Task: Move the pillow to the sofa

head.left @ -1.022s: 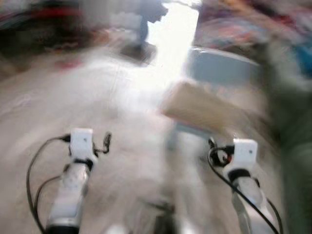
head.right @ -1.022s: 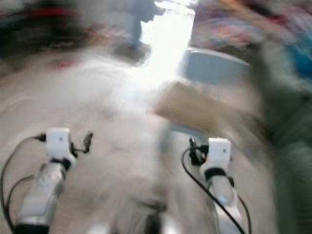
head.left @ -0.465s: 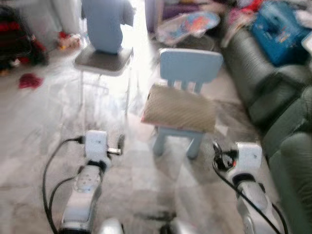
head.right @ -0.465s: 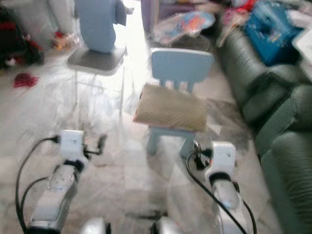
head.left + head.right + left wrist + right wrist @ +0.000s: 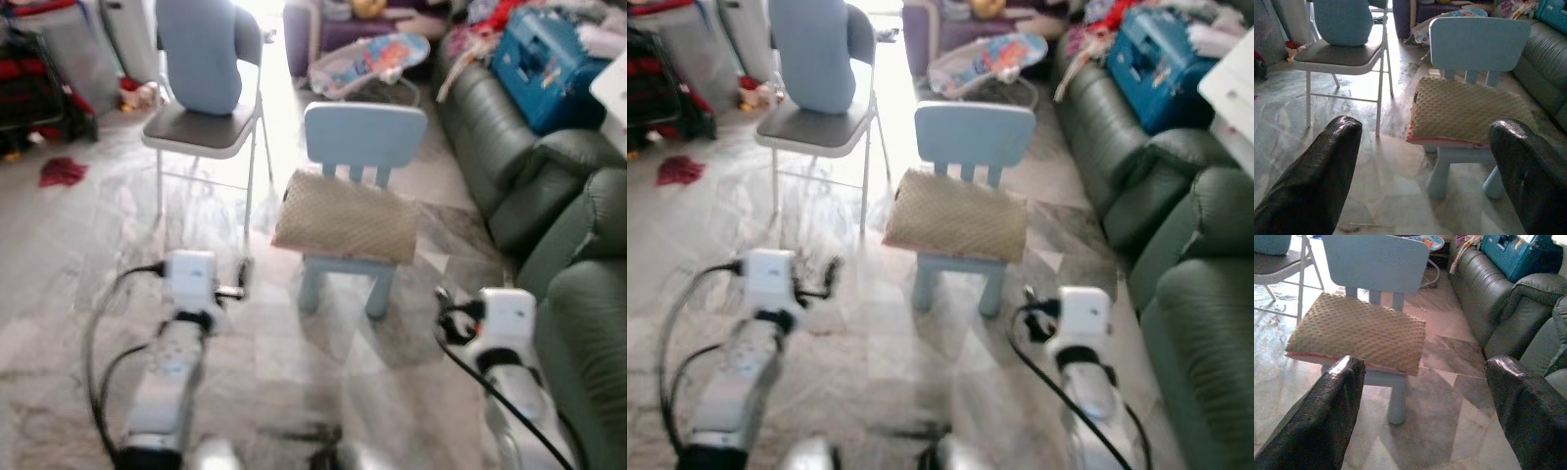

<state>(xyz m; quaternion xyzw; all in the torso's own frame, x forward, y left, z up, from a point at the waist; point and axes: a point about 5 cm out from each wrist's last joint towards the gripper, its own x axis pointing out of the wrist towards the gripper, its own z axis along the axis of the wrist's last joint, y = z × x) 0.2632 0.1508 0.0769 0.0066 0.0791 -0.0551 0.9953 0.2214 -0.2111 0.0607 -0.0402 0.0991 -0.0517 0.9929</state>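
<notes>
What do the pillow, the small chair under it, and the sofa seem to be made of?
Pillow: soft beige fabric with a raised dot texture, probably plush.
Small chair: pale blue with a smooth matte look, likely moulded plastic.
Sofa: dark green with a slight shine and soft folds, likely leather or an imitation.

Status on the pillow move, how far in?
Done: the robot faces the tan pillow, which lies on the small blue chair. In hand: nothing; left gripper and right gripper are open, short of it. Left: grasp, lift, carry to the green sofa on the right.
</notes>
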